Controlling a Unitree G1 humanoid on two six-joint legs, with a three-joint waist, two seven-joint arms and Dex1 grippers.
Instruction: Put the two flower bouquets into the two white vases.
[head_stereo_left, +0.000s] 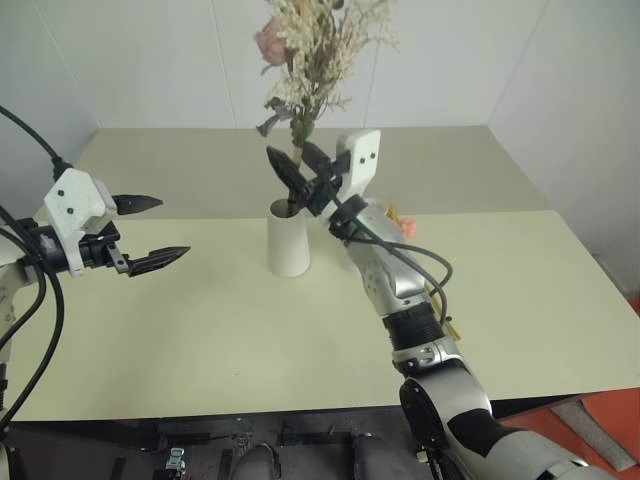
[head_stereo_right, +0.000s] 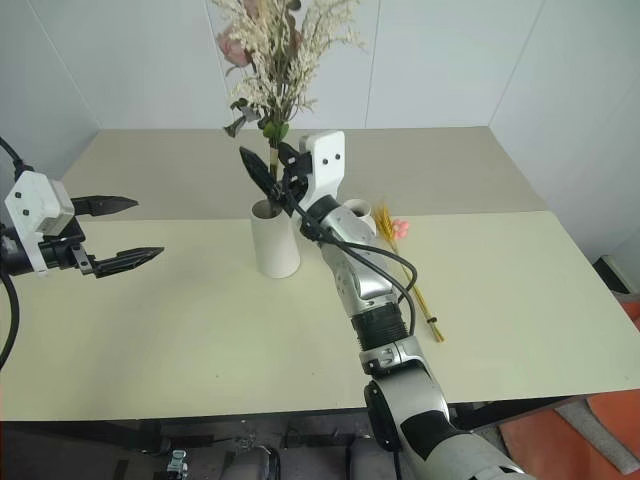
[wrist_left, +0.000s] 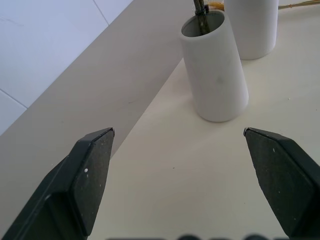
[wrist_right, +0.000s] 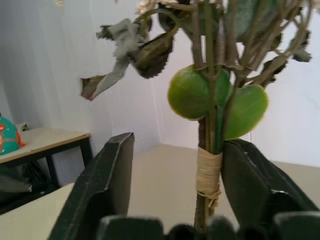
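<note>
standing upright in the tapered white vase (head_stereo_left: 289, 240), the rose bouquet (head_stereo_left: 310, 50) has its dark stems down inside the mouth, blooms and cream sprigs rising well above the rim. vase position: near the middle of the pale table (head_stereo_left: 200, 330), toward the far half.

right pincer (head_stereo_left: 305, 172): fingers parted, one on each side of the stems just above the vase mouth. in the right wrist view the stem bundle, with its tan binding, runs up close against one black finger (wrist_right: 255, 185) while the other stands clear of it (no clamping pressure evident). state recorded as released.

second white vase (head_stereo_right: 357, 210): stands just beside the first, at its 3 o'clock, largely hidden behind the right forearm; in the left wrist view it shows as a white body (wrist_left: 250, 25) close behind the tapered one.

grass bunch (head_stereo_right: 415, 280): lying flat on the table at 4 o'clock of the vases, thin yellow stalks running toward the near edge, small pink balls at the far end near the second vase. it is in neither vase.

left pincer (head_stereo_left: 150, 230): held above the table at 9 o'clock of the tapered vase, well apart from it, fingers spread wide and holding nothing, tips aimed toward the vase.
</note>
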